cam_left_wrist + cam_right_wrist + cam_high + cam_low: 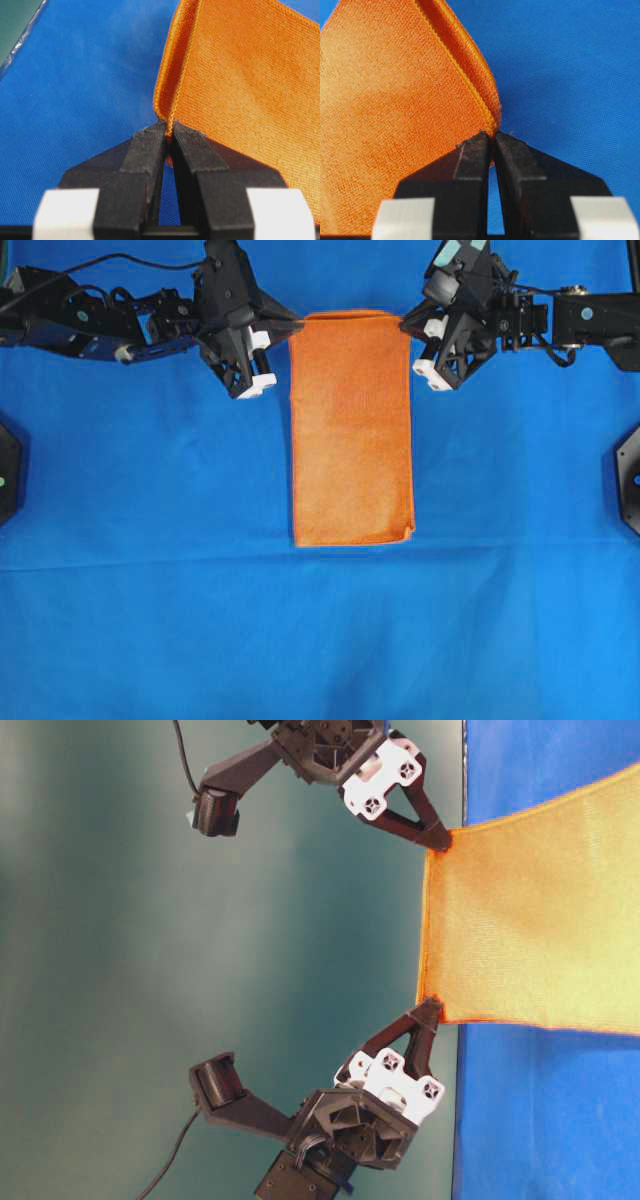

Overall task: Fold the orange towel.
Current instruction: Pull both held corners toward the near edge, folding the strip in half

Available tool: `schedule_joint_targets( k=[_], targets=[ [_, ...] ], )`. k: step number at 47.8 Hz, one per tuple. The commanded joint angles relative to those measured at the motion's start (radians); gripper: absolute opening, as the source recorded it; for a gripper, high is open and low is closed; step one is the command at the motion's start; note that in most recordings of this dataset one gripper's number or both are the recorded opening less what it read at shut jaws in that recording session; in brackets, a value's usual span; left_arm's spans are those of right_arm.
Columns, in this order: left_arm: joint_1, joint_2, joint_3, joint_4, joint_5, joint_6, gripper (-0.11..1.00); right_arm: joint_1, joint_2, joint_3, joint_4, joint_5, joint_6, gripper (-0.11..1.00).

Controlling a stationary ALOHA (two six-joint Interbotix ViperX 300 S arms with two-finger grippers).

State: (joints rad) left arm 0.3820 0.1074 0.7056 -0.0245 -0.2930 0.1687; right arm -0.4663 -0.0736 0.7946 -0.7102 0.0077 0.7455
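Black fingertips (150, 145) of the left claw (168, 131) are filling the bottom of the left wrist view, clenched on a corner of the orange towel (352, 425), where two hemmed layers are meeting. Likewise, the right claw (492, 137) is pinching the opposite corner. Overhead, the towel is lying as a tall folded rectangle on the blue cloth (320, 640) covering the table, its far edge stretched between the two claws. From table level, that edge is looking raised off the cloth, though the sideways angle is making this hard to judge, and the picture's right edge is cutting the towel off. Both arms are running out of the overhead picture at its sides.
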Motion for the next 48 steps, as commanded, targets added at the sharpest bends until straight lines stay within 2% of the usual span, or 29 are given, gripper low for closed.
schedule_joint_targets(
  k=[1, 14, 27, 36, 48],
  targets=[
    [-0.003, -0.035, -0.017, 0.002, 0.0, 0.0, 0.03, 0.011, -0.028, -0.002, 0.006, 0.002, 0.006, 0.04],
    [-0.117, -0.118, 0.0, 0.002, 0.098, -0.002, 0.03, 0.115, -0.143, 0.052, 0.054, 0.058, 0.008, 0.04],
    [-0.287, -0.176, 0.046, -0.002, 0.126, -0.057, 0.03, 0.278, -0.225, 0.118, 0.146, 0.089, 0.008, 0.04],
    [-0.393, -0.153, 0.043, -0.002, 0.12, -0.123, 0.03, 0.37, -0.21, 0.126, 0.196, 0.126, 0.008, 0.04],
    [-0.436, -0.017, 0.041, -0.002, 0.081, -0.192, 0.03, 0.431, -0.097, 0.137, 0.244, 0.107, 0.008, 0.04]
  ],
)
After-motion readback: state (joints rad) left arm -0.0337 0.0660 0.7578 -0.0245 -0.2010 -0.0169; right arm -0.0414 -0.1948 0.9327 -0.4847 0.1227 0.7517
